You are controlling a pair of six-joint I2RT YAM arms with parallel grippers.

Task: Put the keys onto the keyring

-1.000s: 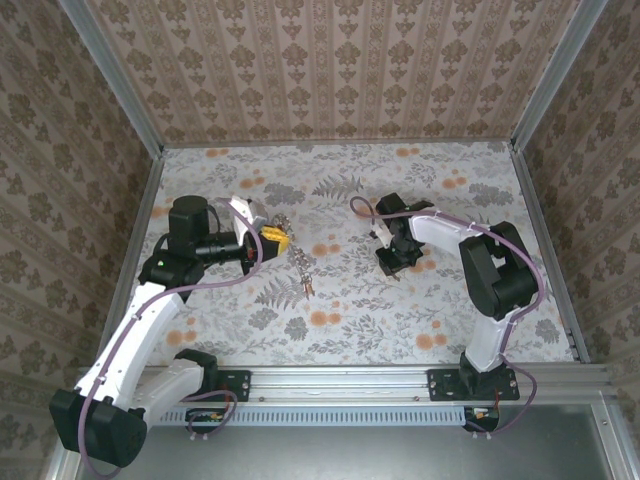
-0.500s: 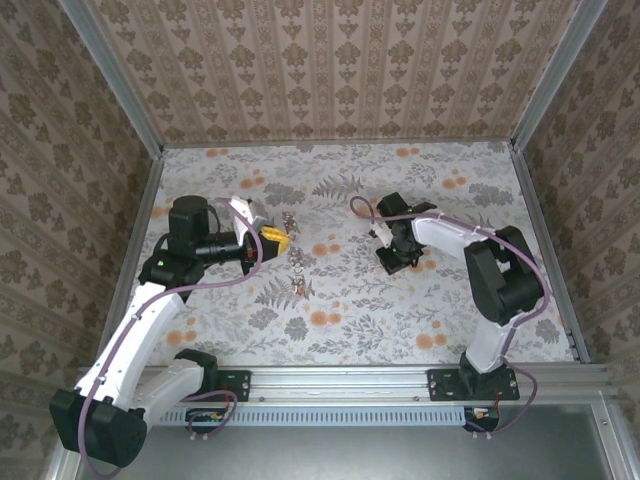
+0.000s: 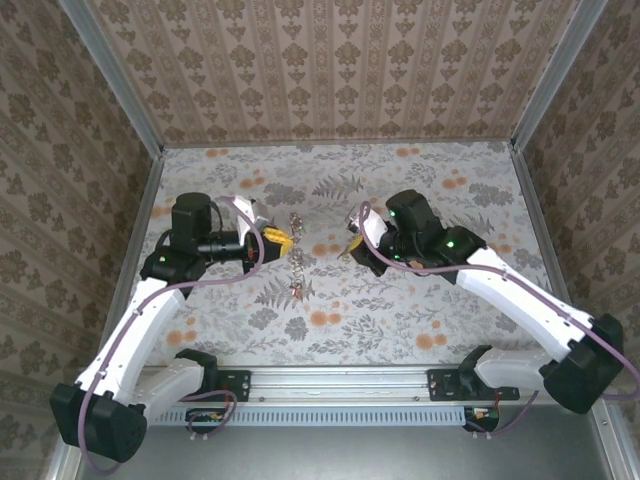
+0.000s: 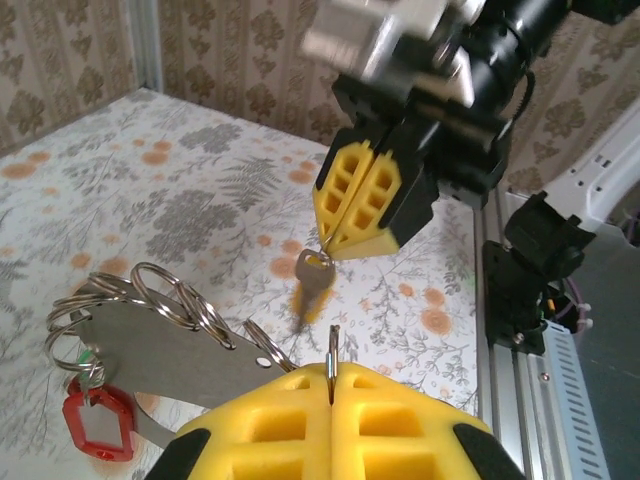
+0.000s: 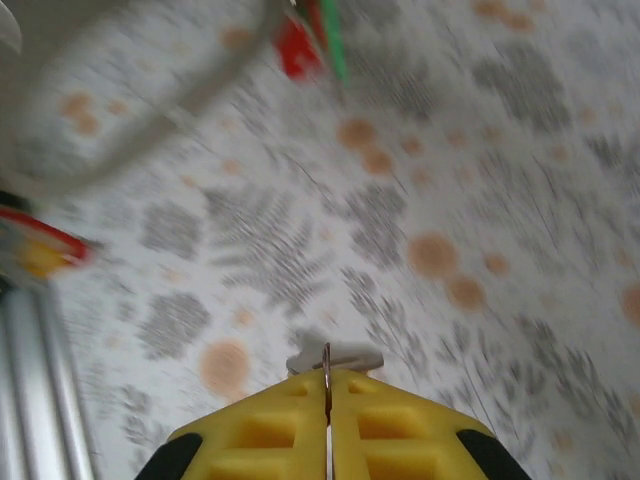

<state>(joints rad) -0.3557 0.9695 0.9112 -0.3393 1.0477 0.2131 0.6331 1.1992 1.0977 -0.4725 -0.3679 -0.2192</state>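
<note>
Right gripper (image 4: 345, 235) is clenched on a small silver metal key (image 4: 312, 273), which dangles from its yellow pads (image 4: 385, 200) above the floral-patterned table (image 4: 200, 170). Left gripper (image 4: 331, 385) is pinched tight on a sliver of wire, I think the thin grey metal keyring (image 4: 333, 350). Beside it I see steel split rings (image 4: 150, 290), a flat grey plate (image 4: 170, 350) and a red plastic tag (image 4: 95, 425).

This is looking like a robotics lab's test booth dressed up as a home. Damask wallpaper panels (image 3: 330, 70) are closing in the surface (image 3: 400, 320) from 9, 12 and 3 o'clock, bare aluminium posts (image 3: 112, 80) are framing the corners, and a slotted aluminium rail (image 3: 340, 380) is running along 6 o'clock (two arm bases (image 3: 205, 372) are sitting bolted to it). A floral printed sheet (image 3: 470, 170) is covering the surface.
</note>
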